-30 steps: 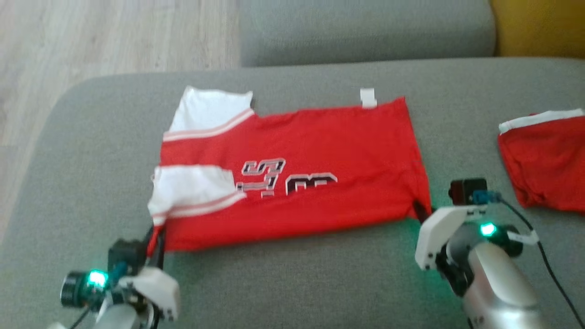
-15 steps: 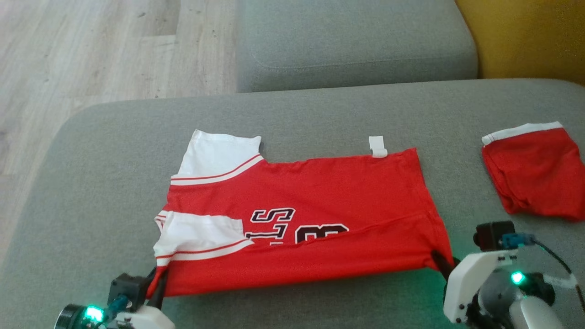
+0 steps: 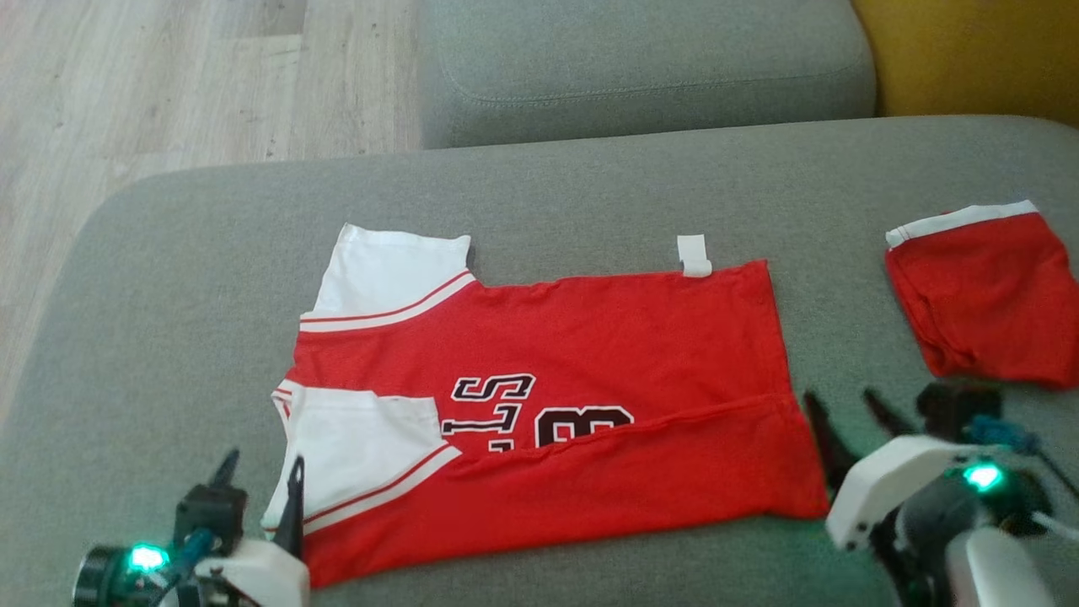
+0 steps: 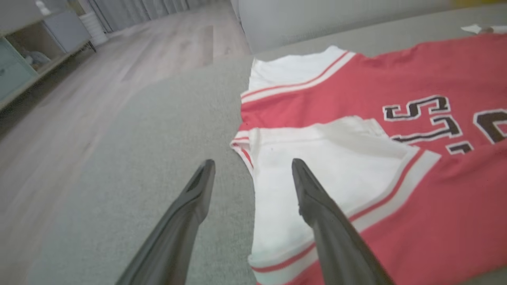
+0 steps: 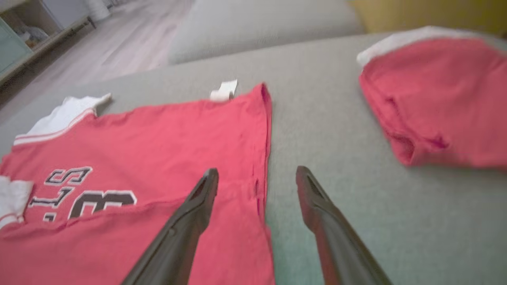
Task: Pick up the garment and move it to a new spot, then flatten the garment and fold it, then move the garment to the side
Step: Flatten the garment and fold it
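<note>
On the sofa seat [image 3: 169, 295]: red jersey [image 3: 548, 337], left gripper [image 3: 262, 465] and right gripper [image 3: 841, 398] both spread, empty.
Looks soft and floppy; probably pinch corners at 4 and 7 o'clock.

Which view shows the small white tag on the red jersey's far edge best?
The head view: the white tag is sharp and whole there, sticking out past the jersey onto the grey cushion. The right wrist view shows it blurred; the left wrist view catches a blurred bit at its top right corner.
</note>
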### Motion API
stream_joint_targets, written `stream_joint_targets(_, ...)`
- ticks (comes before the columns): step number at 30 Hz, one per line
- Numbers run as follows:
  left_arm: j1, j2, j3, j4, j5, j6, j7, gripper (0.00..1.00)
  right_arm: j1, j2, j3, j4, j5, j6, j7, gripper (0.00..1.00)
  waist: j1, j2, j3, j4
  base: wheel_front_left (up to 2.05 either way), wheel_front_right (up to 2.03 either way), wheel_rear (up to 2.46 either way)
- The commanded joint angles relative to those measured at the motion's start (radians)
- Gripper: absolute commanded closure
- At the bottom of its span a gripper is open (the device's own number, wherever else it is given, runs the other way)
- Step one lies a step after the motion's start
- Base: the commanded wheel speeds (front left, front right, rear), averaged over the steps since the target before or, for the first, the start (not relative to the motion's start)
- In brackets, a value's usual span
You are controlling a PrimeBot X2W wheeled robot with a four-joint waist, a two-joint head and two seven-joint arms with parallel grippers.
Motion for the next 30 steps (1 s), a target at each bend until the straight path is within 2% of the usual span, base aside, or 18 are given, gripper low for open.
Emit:
stream_joint_targets(1, -0.064, 0.020, 0.065, -0.051, 0.005, 0.023, -0.044, 0.00, -0.069, -0.002, -0.004, -0.061, -0.030, 0.007, -0.055, 0.00, 0.0000, 0.0000, 0.003, 0.002, 0.00, 0.00, 0.00)
stream_joint_targets(5, -0.100, -0.014, 0.097, -0.108, 0.003, 0.050, -0.142, 0.00, -0.090, -0.001, 0.003, -0.097, 0.020, 0.007, -0.193, 0.00, 0.0000, 0.0000, 0.005, 0.000, 0.00, 0.00, 0.00)
stream_joint_targets(9, -0.129, -0.046, 0.119, -0.141, 0.000, 0.051, -0.240, 0.00, -0.086, -0.001, 0.061, -0.096, 0.021, 0.007, -0.337, 0.00, 0.0000, 0.0000, 0.011, -0.007, 0.00, 0.00, 0.00)
stream_joint_targets(12, -0.150, -0.066, 0.129, -0.159, 0.001, 0.039, -0.267, 0.00, -0.076, -0.001, 0.085, -0.079, 0.062, 0.007, -0.410, 0.00, 0.0000, 0.0000, 0.023, -0.015, 0.00, 0.00, 0.00)
stream_joint_targets(16, -0.194, -0.059, 0.119, -0.157, 0.018, 0.005, -0.274, 0.00, -0.088, -0.001, 0.098, -0.061, 0.073, 0.007, -0.454, 0.00, 0.0000, 0.0000, 0.048, -0.029, 0.00, 0.00, 0.00)
stream_joint_targets(22, -0.393, 0.008, 0.106, -0.090, 0.030, -0.096, -0.209, 0.00, -0.139, -0.001, 0.123, -0.047, 0.069, 0.007, -0.487, 0.00, 0.0000, 0.0000, 0.144, -0.072, 0.00, 0.00, 0.00)
stream_joint_targets(28, -0.636, 0.093, 0.084, 0.095, -0.005, -0.256, 0.004, 0.00, -0.184, -0.001, 0.140, -0.034, 0.077, 0.007, -0.518, 0.00, 0.0000, 0.0000, 0.252, -0.126, 0.00, 0.00, 0.00)
stream_joint_targets(30, -0.711, 0.116, 0.080, 0.174, -0.020, -0.293, 0.070, 0.00, -0.198, -0.001, 0.147, -0.028, 0.074, 0.007, -0.522, 0.00, 0.0000, 0.0000, 0.283, -0.147, 0.00, 0.00, 0.00)
